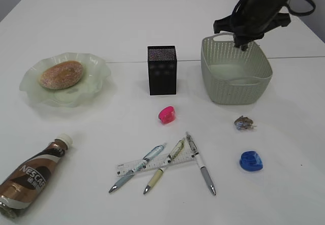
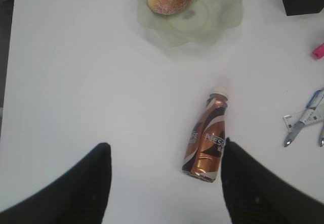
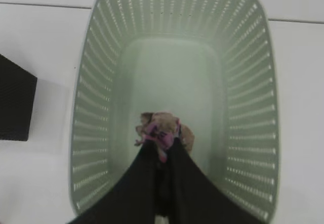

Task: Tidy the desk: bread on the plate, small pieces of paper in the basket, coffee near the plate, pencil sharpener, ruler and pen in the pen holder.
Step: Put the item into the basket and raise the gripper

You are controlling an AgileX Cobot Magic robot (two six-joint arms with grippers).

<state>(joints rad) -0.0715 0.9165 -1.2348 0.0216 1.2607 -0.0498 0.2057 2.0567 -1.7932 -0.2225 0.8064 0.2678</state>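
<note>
Coffee (image 1: 31, 178) lies on its side at your near left desk (image 1: 91, 133) corner, cap pointing toward the plate, well apart from it. Your left gripper (image 2: 164, 183) hangs above it with jaws spread wide, nothing between them; the bottle sits between the 2 fingers in the left wrist view, not touched.

Near middle: 3 pens (image 1: 175, 160) fanned out across the ruler (image 1: 152, 164), which lies flat under 2 of them. Blue paper wad (image 1: 251, 161) sits to the right of them. Brownish paper wad (image 1: 244, 123) is a bit farther back, just in front of the basket. Pink sharpener (image 1: 166, 115) lies between the pens and the holder.

Next row back: plate (image 1: 94, 80) at left with the bread (image 1: 61, 74) resting on it. Black mesh holder (image 1: 162, 69) stands upright at centre. Basket (image 1: 238, 85) sits to its right.

Your right gripper (image 3: 161, 142) is over the basket, jaws pinched tight on a pink-and-brown paper scrap (image 3: 162, 128), held above the basket floor. The scrap doesn't touch the bottom. Seam (image 1: 294, 58) runs across the desk behind the basket.
</note>
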